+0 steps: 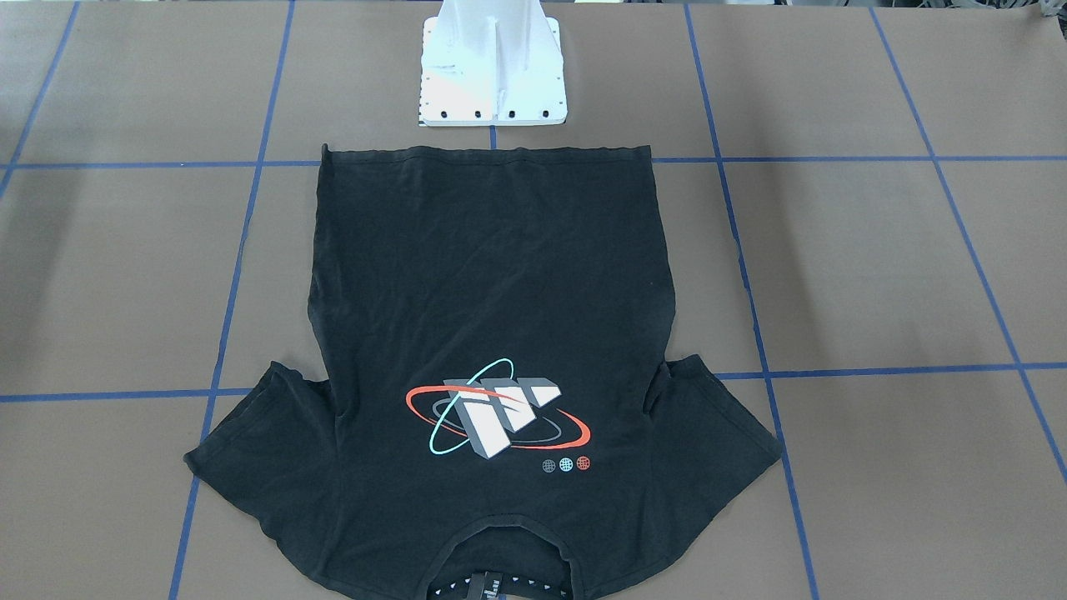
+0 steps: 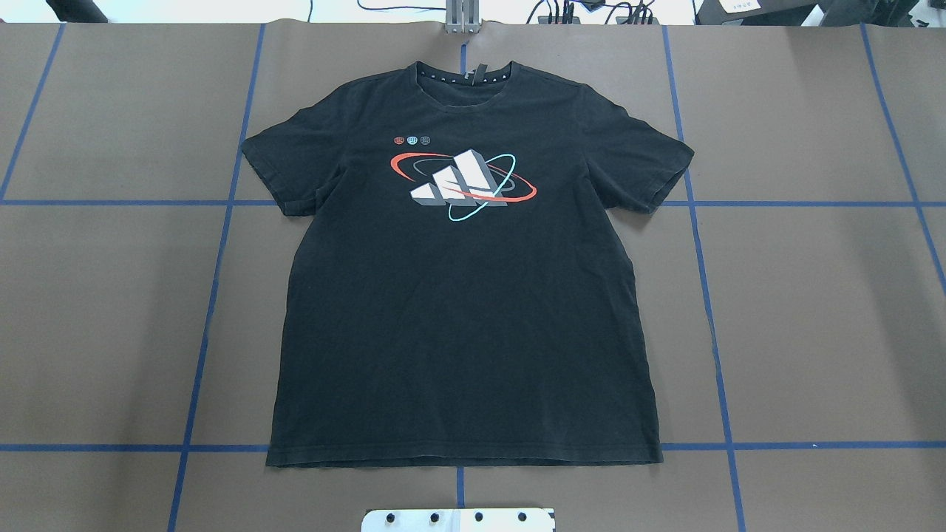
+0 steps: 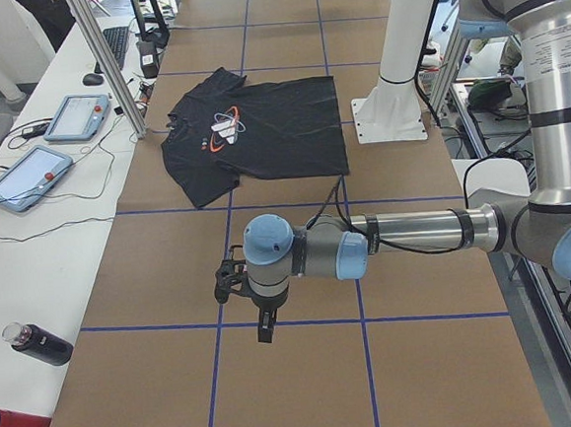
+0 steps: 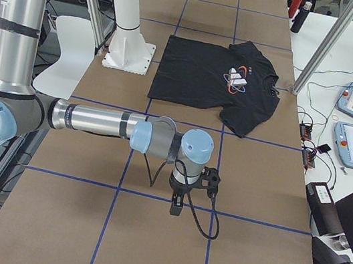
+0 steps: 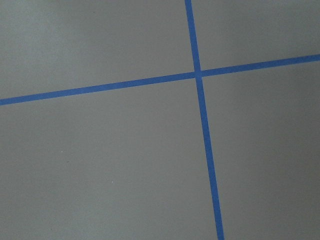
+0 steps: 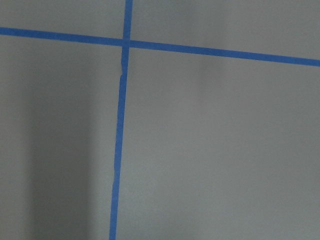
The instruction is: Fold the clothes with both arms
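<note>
Black T-shirt (image 2: 465, 310) flat, far from left gripper (image 3: 265, 331), right gripper (image 4: 176, 207); jaws: cannot tell.

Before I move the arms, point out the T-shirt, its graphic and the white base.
T-shirt (image 2: 458, 332): overhead view, plain black body below the print.
graphic (image 2: 460, 177): overhead view, grey-white blocks on the chest.
white base (image 1: 467, 93): front-facing view, its flat foot plate.

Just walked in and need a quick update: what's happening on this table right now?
Nothing is being handled yet. The black short-sleeved T-shirt lies flat and unfolded, graphic up, on the brown blue-taped table. The black left gripper and black right gripper hang over bare table at opposite ends, well clear of it.
</note>
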You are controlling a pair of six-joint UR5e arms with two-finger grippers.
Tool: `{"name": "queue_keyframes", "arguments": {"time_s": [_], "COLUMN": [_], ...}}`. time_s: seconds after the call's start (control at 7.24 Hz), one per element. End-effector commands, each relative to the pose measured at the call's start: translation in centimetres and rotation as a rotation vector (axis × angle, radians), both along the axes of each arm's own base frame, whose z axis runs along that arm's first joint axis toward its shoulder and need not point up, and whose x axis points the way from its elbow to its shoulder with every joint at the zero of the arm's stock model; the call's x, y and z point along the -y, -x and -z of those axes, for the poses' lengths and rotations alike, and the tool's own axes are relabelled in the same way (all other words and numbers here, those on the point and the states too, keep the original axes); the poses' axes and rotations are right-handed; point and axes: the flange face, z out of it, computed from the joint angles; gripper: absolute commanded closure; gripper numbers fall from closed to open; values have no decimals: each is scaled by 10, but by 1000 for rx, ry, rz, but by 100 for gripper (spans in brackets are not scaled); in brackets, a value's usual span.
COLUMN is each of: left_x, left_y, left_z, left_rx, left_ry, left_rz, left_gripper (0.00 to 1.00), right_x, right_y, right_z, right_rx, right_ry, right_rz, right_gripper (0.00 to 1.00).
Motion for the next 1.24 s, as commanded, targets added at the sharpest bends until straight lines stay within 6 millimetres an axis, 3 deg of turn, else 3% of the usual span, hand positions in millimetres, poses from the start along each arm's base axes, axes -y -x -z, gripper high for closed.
{"name": "queue_keyframes", "arguments": {"time_s": [0.0, 0.41, 0.69, 0.83, 1.11], "left_x": [2, 4, 13, 18, 46], "left_y": [0, 1, 9, 9, 11], "left_z": [5, 8, 10, 21, 64], "left_rx": [-1, 12, 118, 113, 86], "left_ry": [-13, -101, -165, -255, -381], "left_rz": [0, 4, 28, 36, 134], "left_gripper": [1, 1, 1, 1, 1], "right_x": [1, 9, 22, 30, 40], "right_y": [0, 4, 4, 9, 14], "right_z": [1, 15, 31, 43, 57], "right_rx": [0, 5, 5, 8, 1], "right_ry": [-1, -31, -130, -237, -385], "right_rz": [-1, 6, 5, 9, 15], "right_gripper": [0, 0, 0, 0, 0]}}
